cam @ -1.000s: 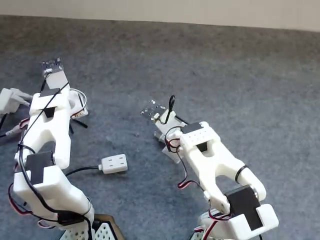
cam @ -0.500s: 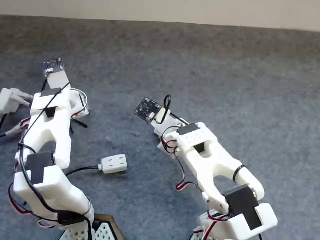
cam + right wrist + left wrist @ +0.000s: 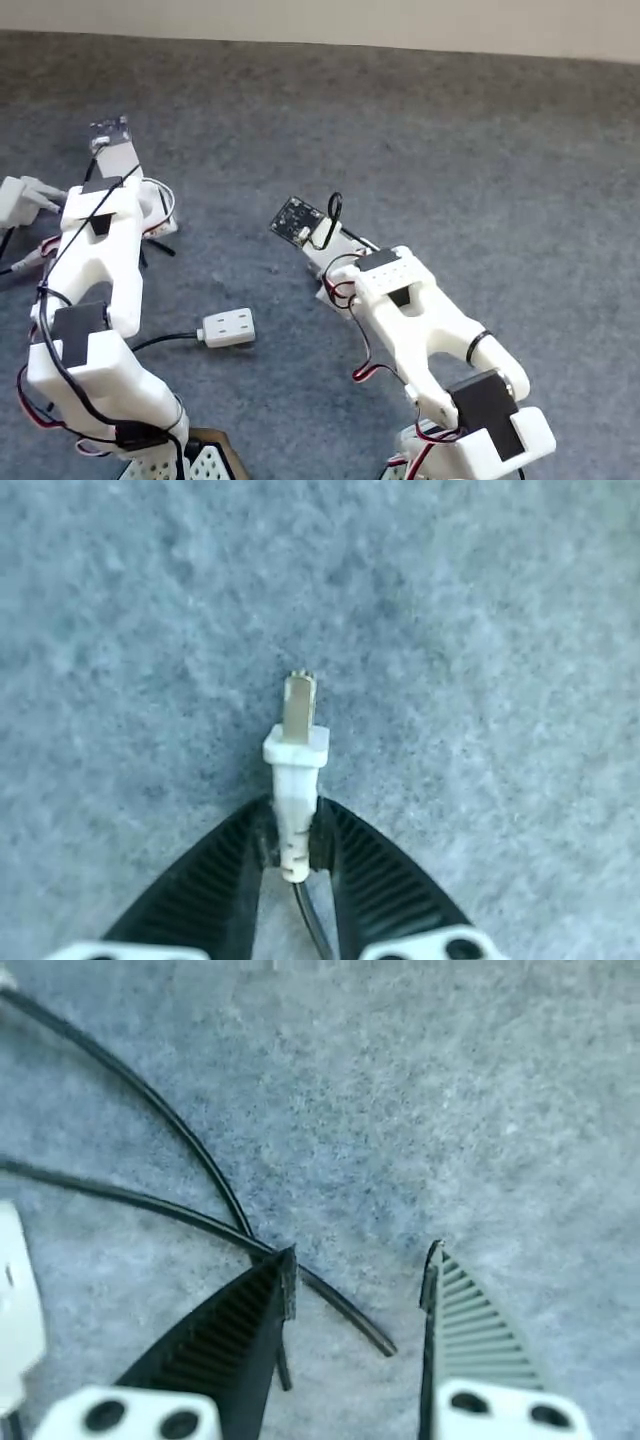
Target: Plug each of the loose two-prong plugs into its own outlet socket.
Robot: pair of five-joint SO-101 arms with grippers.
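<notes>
1. Your right hand [image 3: 296,825] is clenched on a white two-prong plug [image 3: 296,770]. The plug's prongs point away from the fingers, over the grey desk [image 3: 480,630].
2. Your left hand [image 3: 360,1270] is released, its jaws half open. Two black cords [image 3: 190,1218] meet on the desk by its dark finger.
3. A white outlet block [image 3: 228,327] lies flat on the desk between the two arms, nearer the left one.
4. A second white block [image 3: 22,198] sits at the desk's far left edge, beside the left arm.
</notes>
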